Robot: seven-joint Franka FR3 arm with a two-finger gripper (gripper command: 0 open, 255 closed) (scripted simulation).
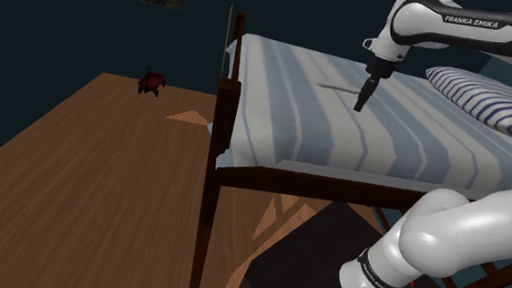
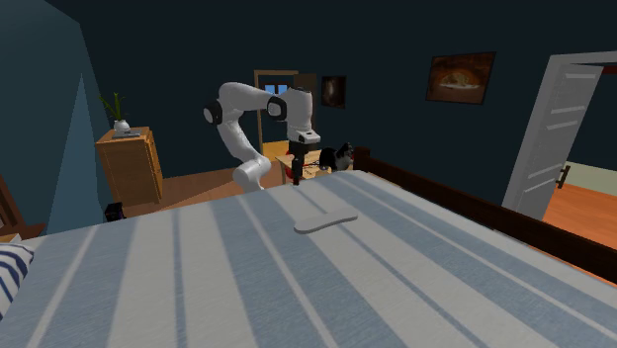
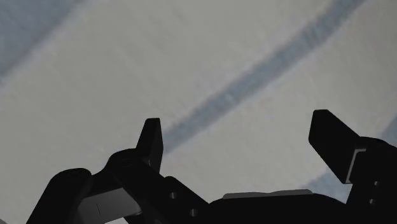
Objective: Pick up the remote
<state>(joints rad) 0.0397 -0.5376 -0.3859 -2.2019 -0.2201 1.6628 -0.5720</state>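
two black fingers (image 3: 151,141) of the gripper (image 1: 361,105) stand wide apart, holding nothing; only striped cover shows between them. the pale, flat remote (image 2: 324,220) lies on the bed (image 2: 198,287), near the gripper but apart from it, just to the shoulder view's left of the fingertips. a striped pillow (image 1: 479,93) lies well off.

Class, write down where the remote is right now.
In the second exterior view, the pale remote lies flat on the striped bed, just nearer the camera than the gripper.
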